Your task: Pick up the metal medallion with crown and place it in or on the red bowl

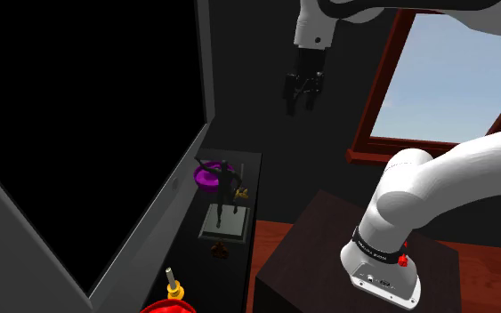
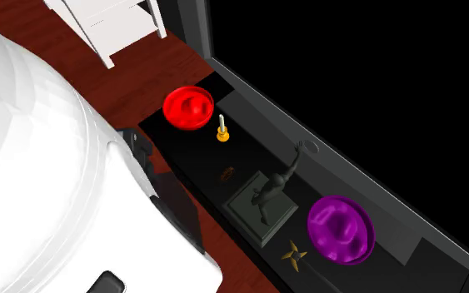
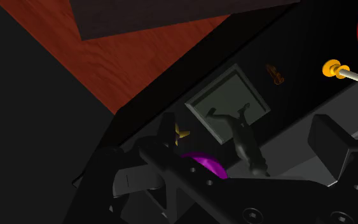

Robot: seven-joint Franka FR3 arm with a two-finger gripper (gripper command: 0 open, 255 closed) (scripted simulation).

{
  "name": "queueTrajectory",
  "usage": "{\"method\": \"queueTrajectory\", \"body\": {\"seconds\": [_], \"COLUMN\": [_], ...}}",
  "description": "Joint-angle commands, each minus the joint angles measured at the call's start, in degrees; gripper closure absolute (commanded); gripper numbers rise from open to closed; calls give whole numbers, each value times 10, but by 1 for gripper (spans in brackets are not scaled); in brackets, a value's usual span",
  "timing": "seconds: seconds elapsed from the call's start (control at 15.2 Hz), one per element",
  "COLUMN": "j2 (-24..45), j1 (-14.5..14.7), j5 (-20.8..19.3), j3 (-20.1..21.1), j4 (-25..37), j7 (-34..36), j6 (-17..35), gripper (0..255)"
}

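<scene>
Both fingers of the tool [image 1: 300,100] stand apart, high up, well away from the medallion [image 1: 219,252].

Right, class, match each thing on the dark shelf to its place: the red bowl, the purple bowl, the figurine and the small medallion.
Things:
1 red bowl
2 purple bowl
3 figurine
4 medallion

Places:
A on a grey square base
B beside the gold star
C between the candle holder and the figurine's base
D next to the candle holder, farthest from the figurine

Pairs: 1-D, 2-B, 3-A, 4-C
</scene>
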Motion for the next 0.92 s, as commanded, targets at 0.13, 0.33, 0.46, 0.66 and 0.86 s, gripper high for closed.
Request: {"method": "queueTrajectory", "body": {"seconds": [0.13,0.33,0.46,0.66,0.86], "j2": [7,24,41,73,114], "j1": [4,10,14,21,28], "j5": [8,20,29,40,50], "j3": [15,37,53,76,98], "j4": [-28,-66,-87,-113,-132], "j7": [15,38,53,75,98], "j6": [35,89,127,185,244], "gripper": [0,0,0,0,0]}}
